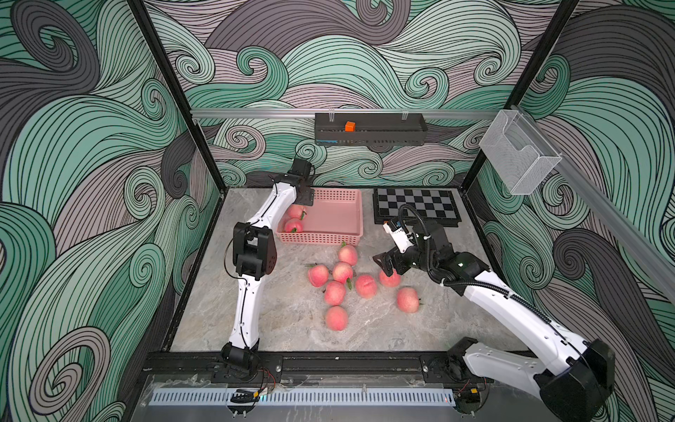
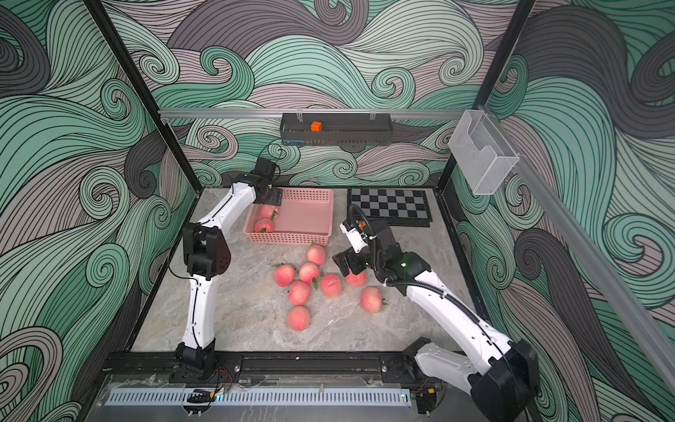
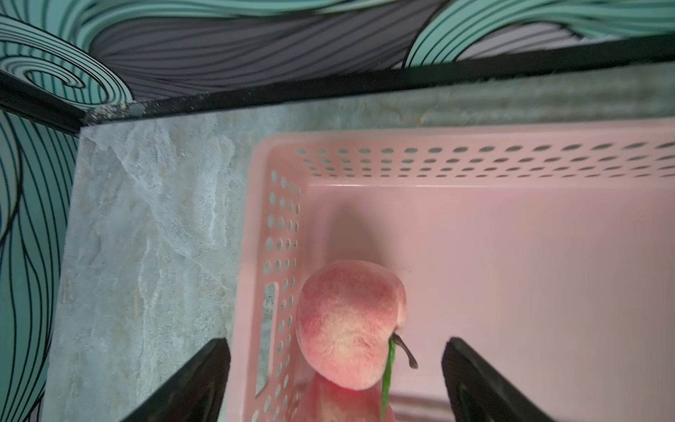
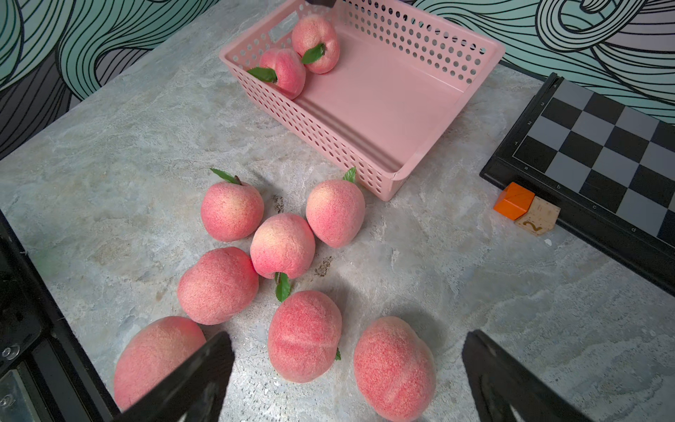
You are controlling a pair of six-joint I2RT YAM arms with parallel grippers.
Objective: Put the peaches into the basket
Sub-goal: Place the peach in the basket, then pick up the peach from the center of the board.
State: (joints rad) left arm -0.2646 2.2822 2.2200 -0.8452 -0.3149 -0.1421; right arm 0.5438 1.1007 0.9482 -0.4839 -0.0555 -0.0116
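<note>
Spread left jaws flank loose peach [image 3: 349, 323] in basket [image 3: 438, 138].

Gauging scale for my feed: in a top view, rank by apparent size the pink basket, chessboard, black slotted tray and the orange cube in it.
1. pink basket
2. black slotted tray and chessboard: too alike to rank; the tray hangs higher
3. orange cube

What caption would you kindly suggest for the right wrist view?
Right fingers open above seven loose peaches; two others rest in the pink basket.
</note>
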